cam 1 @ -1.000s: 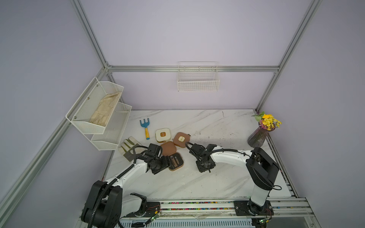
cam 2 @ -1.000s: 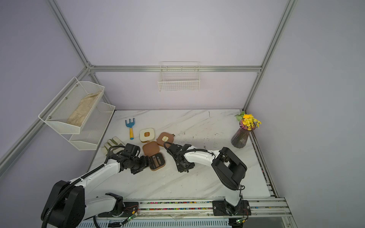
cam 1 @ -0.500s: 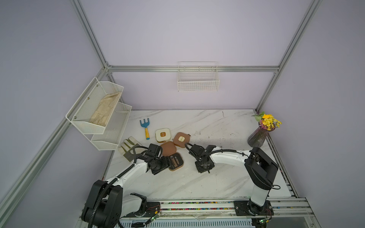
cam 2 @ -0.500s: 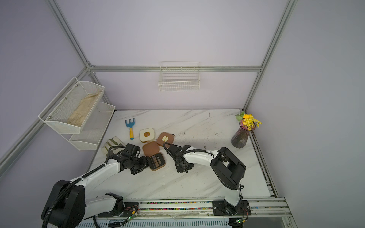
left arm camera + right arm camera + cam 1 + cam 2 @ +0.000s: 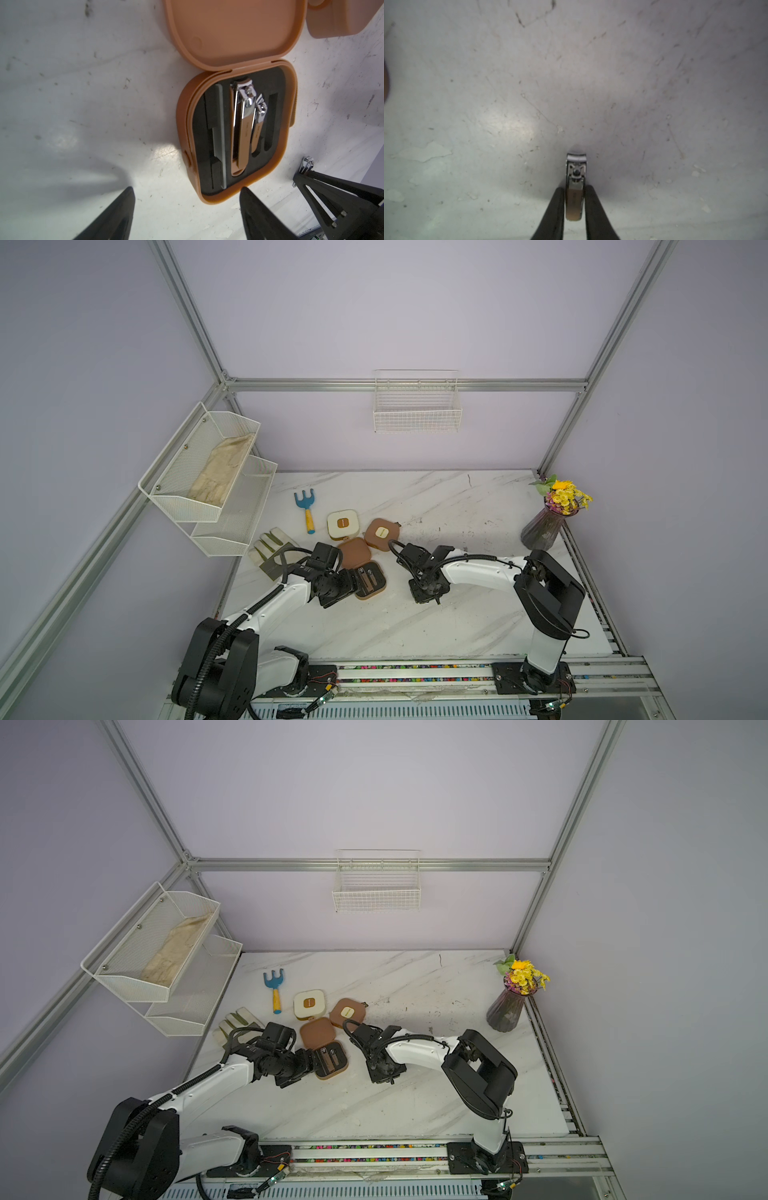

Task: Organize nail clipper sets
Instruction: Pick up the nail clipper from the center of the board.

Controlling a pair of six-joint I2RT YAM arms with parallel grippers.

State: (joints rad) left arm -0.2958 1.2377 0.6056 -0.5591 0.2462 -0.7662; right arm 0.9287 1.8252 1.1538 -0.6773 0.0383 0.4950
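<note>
An open brown case (image 5: 371,580) lies at front left with its lid (image 5: 354,552) flat behind it. Its black lining holds two bronze-and-silver clippers (image 5: 242,128) and a grey file (image 5: 219,137). My left gripper (image 5: 187,190) is open, with the case's near corner between its fingers; both top views show it (image 5: 352,587) at the case's left edge. Right of the case, low over the table, my right gripper (image 5: 574,188) is shut on a small bronze clipper (image 5: 574,176). A closed brown case (image 5: 381,533) and a cream case (image 5: 342,524) sit behind.
A blue-and-yellow toy rake (image 5: 306,510) and work gloves (image 5: 272,547) lie at the left. A vase of flowers (image 5: 548,522) stands at the right edge. A white mesh shelf (image 5: 208,481) hangs on the left wall and a wire basket (image 5: 417,406) on the back wall.
My right gripper's fingers have closed in on the small clipper. Both arms have stayed almost where they were, and the left gripper has kept its opening.
</note>
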